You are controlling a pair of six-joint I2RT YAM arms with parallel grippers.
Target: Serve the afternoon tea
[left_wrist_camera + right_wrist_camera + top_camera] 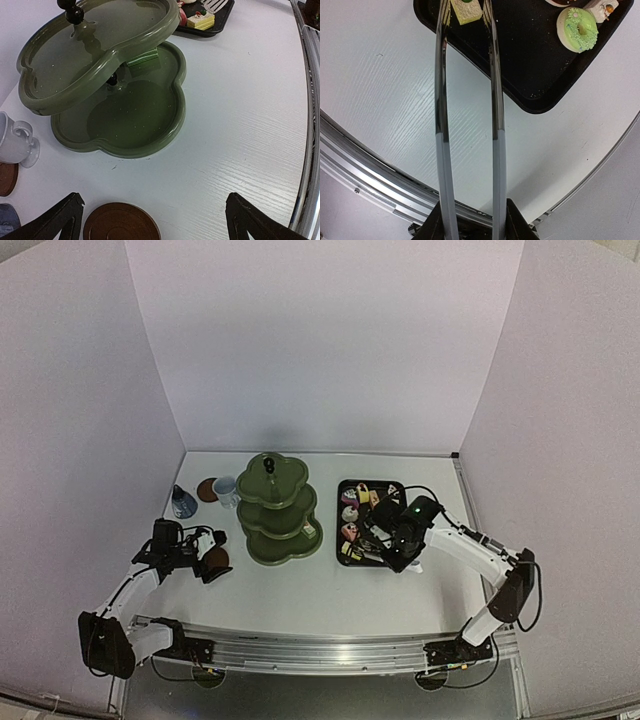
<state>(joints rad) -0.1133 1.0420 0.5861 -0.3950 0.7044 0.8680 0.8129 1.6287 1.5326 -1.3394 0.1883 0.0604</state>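
Observation:
My left gripper (153, 200) is open, low over the table, with a brown round coaster (121, 223) lying flat between its fingers near the left one. The olive-green three-tier stand (125, 125) rises just beyond; a green cake (143, 57) rests on its lower tier. A white mug (15, 142), the second coaster (6, 177) and the blue-grey pot (182, 502) are to the left. My right gripper (472, 212) is shut on thin metal tongs (441, 100). Their tips flank a yellow cake (466, 11) at the black tray's (530, 75) corner; I cannot tell if they squeeze it.
More small cakes lie on the tray, among them a green ring-shaped one (576, 29). A metal rail (365, 165) runs along the table's near edge. White walls close in the back and both sides.

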